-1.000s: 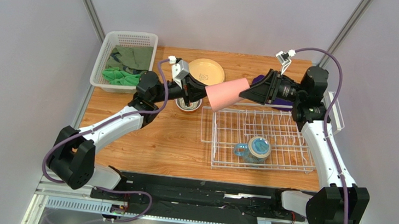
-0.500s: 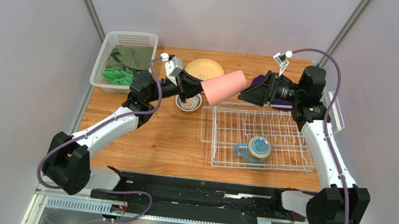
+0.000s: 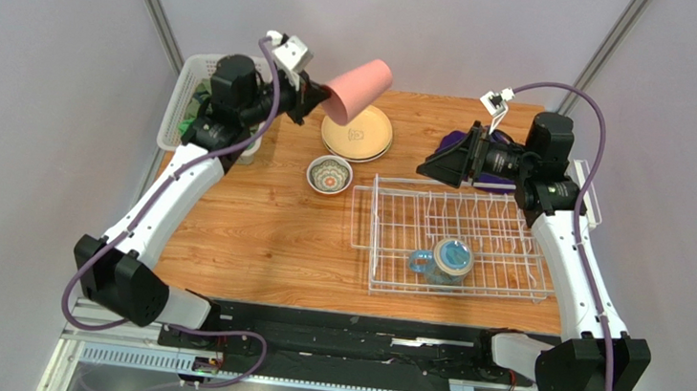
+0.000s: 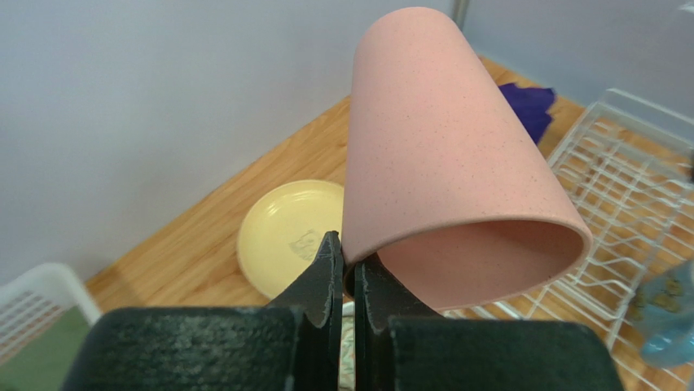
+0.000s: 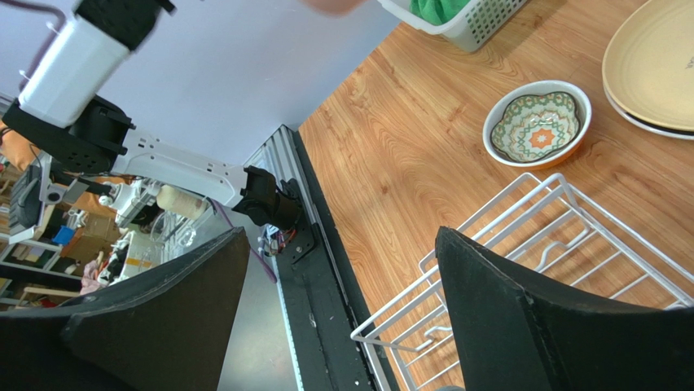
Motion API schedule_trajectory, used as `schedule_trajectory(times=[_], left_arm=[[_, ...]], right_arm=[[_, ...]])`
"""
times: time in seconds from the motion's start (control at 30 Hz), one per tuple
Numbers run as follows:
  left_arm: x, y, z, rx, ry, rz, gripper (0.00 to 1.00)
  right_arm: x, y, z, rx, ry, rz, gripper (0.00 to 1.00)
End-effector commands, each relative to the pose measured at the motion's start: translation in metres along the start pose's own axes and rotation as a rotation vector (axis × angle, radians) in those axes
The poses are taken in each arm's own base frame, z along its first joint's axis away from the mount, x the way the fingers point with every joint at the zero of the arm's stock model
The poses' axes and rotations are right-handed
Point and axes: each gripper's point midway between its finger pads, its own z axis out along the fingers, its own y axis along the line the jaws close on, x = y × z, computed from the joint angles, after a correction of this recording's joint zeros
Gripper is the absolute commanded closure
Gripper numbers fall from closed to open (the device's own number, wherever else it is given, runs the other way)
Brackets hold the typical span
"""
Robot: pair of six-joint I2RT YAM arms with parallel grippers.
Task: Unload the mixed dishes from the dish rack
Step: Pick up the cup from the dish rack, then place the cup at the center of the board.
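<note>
Nearest the arm bases, on the right half of the wooden table [image 3: 262,235], stands the dish rack [image 3: 502,231], a white wire frame with upright tines. One blue mug [image 3: 442,259] stands upside down in the near part of the rack, left of centre. Just beyond the rack's far-left corner, and apart from it, a small patterned bowl [image 3: 329,174] with an orange outside sits upright on the table. The right gripper [image 3: 442,161] hangs above the far edge of the rack, pointing left; in its wrist view the jaws stand wide apart with nothing between them, and the bowl and the rack corner show through the gap. Farther back, near the table's centre line, the cream-tan plates [image 3: 356,135] lie flat in a low stack, just beyond the bowl. The left gripper [image 3: 319,97] is raised at the far left, its jaws pinched tight on the rim of the pink tumbler [image 3: 358,89]. The tumbler is clear of the table and tilted, mouth down and left toward the gripper, base up and right; from above it overlaps the plates' far-left edge. At the far-left corner sits a white mesh basket [image 3: 179,131] holding green cloth. At the far right, behind the right gripper, lies a purple cloth [image 4: 525,106].
</note>
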Motion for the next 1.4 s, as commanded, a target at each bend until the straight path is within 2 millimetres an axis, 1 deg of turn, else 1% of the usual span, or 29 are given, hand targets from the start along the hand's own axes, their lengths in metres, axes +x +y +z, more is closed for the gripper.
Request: schedule_trajectory(times=[0.0,0.03,0.07,0.1,0.13,0.17,0.2,0.23,0.27,0.3,0.33,0.4,0.43,0.5,0.53,0.6,0.67,0.73,0.8,0.83,0.87,0.93,0.97,1.03,1.07,1.1,1.17,1.23,1.37], left_arm=[[0.058,0.046,-0.013,-0.082,0.360,-0.016,1.00],[0.077,0.054,-0.006,-0.073,0.426,-0.037,1.00],[0.083,0.063,-0.008,-0.082,0.460,-0.043,1.00],[0.080,0.068,-0.013,-0.084,0.498,-0.037,1.00],[0.099,0.075,-0.008,-0.076,0.553,-0.056,1.00],[0.103,0.082,-0.011,-0.082,0.580,-0.063,1.00],[0.103,0.086,-0.013,-0.086,0.604,-0.057,1.00],[0.117,0.093,-0.010,-0.085,0.641,-0.069,1.00],[0.121,0.099,-0.012,-0.098,0.660,-0.072,1.00],[0.121,0.101,-0.013,-0.090,0.677,-0.056,1.00],[0.134,0.106,-0.011,-0.089,0.713,-0.065,1.00],[0.141,0.112,-0.014,-0.091,0.758,-0.051,1.00],[0.155,0.114,-0.011,-0.079,0.795,-0.060,1.00],[0.167,0.118,-0.014,-0.077,0.842,-0.058,1.00],[0.176,0.121,-0.013,-0.075,0.866,-0.062,1.00],[0.183,0.126,-0.016,-0.077,0.898,-0.050,1.00],[0.195,0.132,-0.019,-0.083,0.941,-0.035,1.00],[0.203,0.136,-0.021,-0.087,0.966,-0.028,1.00],[0.205,0.139,-0.023,-0.088,0.988,-0.014,1.00],[0.212,0.140,-0.023,-0.083,1.011,-0.018,1.00],[0.208,0.141,-0.025,-0.083,1.018,-0.010,1.00],[0.212,0.144,-0.025,-0.083,1.037,-0.006,1.00],[0.208,0.145,-0.026,-0.081,1.041,0.004,1.00],[0.214,0.148,-0.028,-0.081,1.071,0.016,1.00],[0.212,0.150,-0.030,-0.082,1.078,0.028,1.00],[0.217,0.151,-0.030,-0.078,1.095,0.030,1.00],[0.219,0.151,-0.033,-0.070,1.115,0.042,1.00],[0.226,0.151,-0.034,-0.060,1.136,0.043,1.00],[0.234,0.149,-0.032,-0.040,1.144,0.027,1.00]], right_arm=[[-0.012,0.006,-0.004,0.025,-0.021,-0.071,0.11],[-0.012,0.008,-0.004,0.024,-0.023,-0.077,0.11],[-0.012,0.007,-0.004,0.030,-0.025,-0.078,0.11],[-0.013,0.006,-0.004,0.031,-0.026,-0.081,0.11],[-0.012,0.007,-0.004,0.032,-0.026,-0.086,0.11],[-0.013,0.007,-0.005,0.034,-0.029,-0.089,0.11],[-0.012,0.006,-0.005,0.035,-0.029,-0.087,0.11],[-0.011,0.006,-0.005,0.035,-0.029,-0.087,0.11],[-0.011,0.007,-0.005,0.034,-0.032,-0.093,0.11],[-0.011,0.007,-0.005,0.034,-0.032,-0.096,0.11],[-0.009,0.005,-0.005,0.035,-0.030,-0.090,0.11],[-0.009,0.005,-0.005,0.033,-0.033,-0.097,0.11],[-0.008,0.005,-0.005,0.034,-0.035,-0.098,0.11],[-0.008,0.006,-0.005,0.032,-0.035,-0.099,0.11],[-0.007,0.007,-0.005,0.031,-0.036,-0.099,0.11],[-0.011,0.010,-0.006,0.029,-0.040,-0.106,0.11],[-0.011,0.011,-0.006,0.025,-0.033,-0.109,0.11],[-0.009,0.010,-0.006,0.025,-0.034,-0.111,0.11],[-0.008,0.009,-0.006,0.027,-0.033,-0.112,0.11],[-0.007,0.010,-0.006,0.026,-0.028,-0.107,0.11],[-0.008,0.011,-0.007,0.024,-0.028,-0.111,0.11],[-0.009,0.014,-0.007,0.020,-0.026,-0.111,0.11],[-0.009,0.015,-0.008,0.019,-0.028,-0.115,0.11],[-0.008,0.014,-0.008,0.020,-0.027,-0.114,0.11],[-0.008,0.014,-0.008,0.019,-0.028,-0.115,0.11],[-0.007,0.014,-0.008,0.018,-0.026,-0.116,0.11],[-0.006,0.015,-0.008,0.016,-0.027,-0.118,0.11],[-0.005,0.015,-0.008,0.016,-0.027,-0.118,0.11],[-0.005,0.016,-0.009,0.016,-0.028,-0.121,0.11]])
